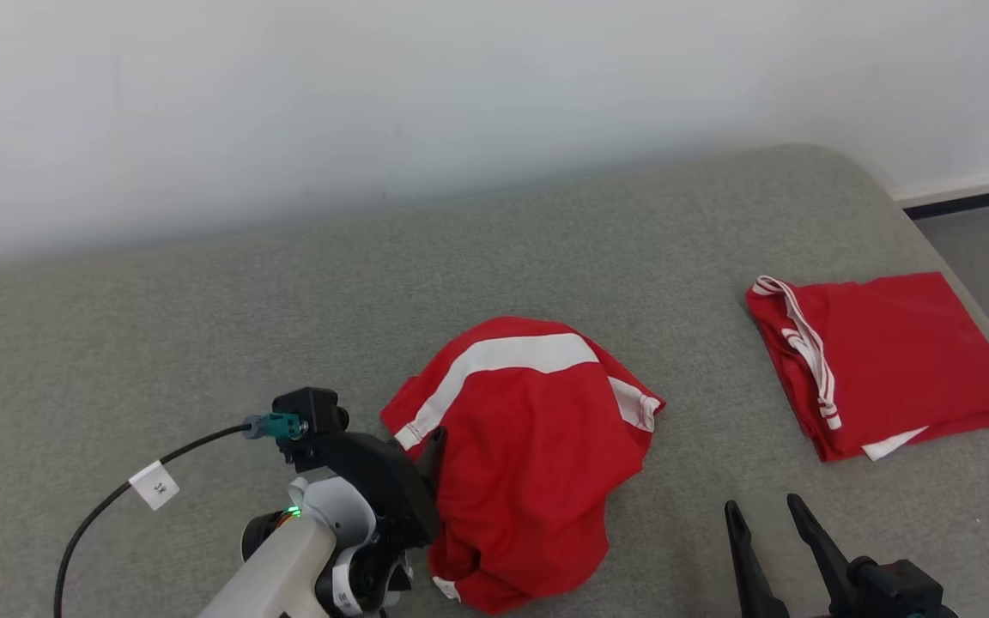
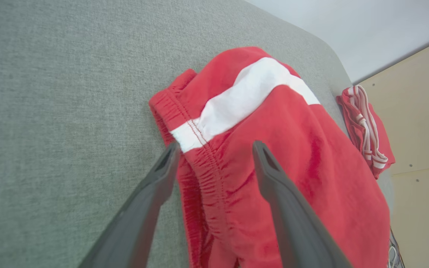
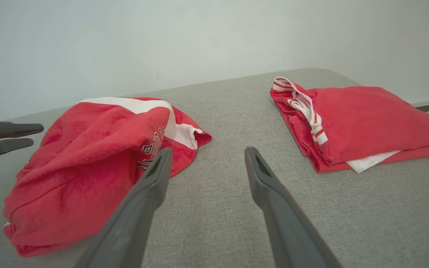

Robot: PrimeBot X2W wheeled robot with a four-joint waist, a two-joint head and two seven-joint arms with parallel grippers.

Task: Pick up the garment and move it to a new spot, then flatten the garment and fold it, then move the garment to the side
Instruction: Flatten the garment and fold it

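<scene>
A crumpled red garment (image 1: 529, 438) with a white stripe lies in a heap on the grey padded surface (image 1: 288, 326). My left gripper (image 1: 436, 442) is at the heap's left edge. In the left wrist view that gripper (image 2: 216, 147) is open, its two fingers straddling the gathered waistband of the garment (image 2: 274, 123) without closing on it. My right gripper (image 1: 765, 519) stands open at the lower right, over bare surface to the right of the heap. In the right wrist view the right gripper (image 3: 207, 152) has nothing between its fingers, and the garment (image 3: 95, 156) lies to its left.
A second red garment (image 1: 881, 360) with white trim lies folded near the right edge of the surface; it also shows as the folded garment (image 3: 367, 115). A black cable with a white tag (image 1: 154, 487) trails from my left wrist. A white wall runs behind.
</scene>
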